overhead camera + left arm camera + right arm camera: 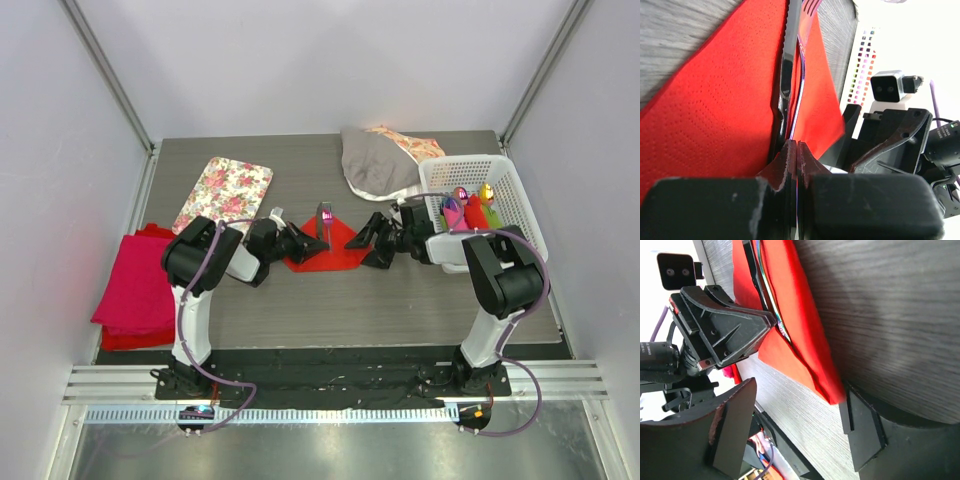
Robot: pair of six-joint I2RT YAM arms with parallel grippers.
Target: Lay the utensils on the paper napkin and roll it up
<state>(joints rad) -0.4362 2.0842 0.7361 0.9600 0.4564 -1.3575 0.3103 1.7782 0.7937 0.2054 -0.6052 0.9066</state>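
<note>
Both pincers sit at the paper napkin. I see my left pincer clenched on the utensils, which lie on the napkin just ahead. My right pincer is released, with the napkin's corner beside one finger.

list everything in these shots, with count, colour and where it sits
paper napkin: one, bright red, table centre, between the grippers
utensils: a knife and a fork seen, dark iridescent, on the napkin
floral tray: one, cream with red flowers, far left
cloth stack: one, magenta-red, left edge
grey cloth: one, far centre
patterned cloth: one, orange-cream, beside the grey cloth
basket: one, white, right side
rolled items: several, pink, red, green, yellow, in the basket
table: one, dark grey wood grain
left gripper: black, shut on the utensils
right gripper: black, open, at the napkin's corner
</note>
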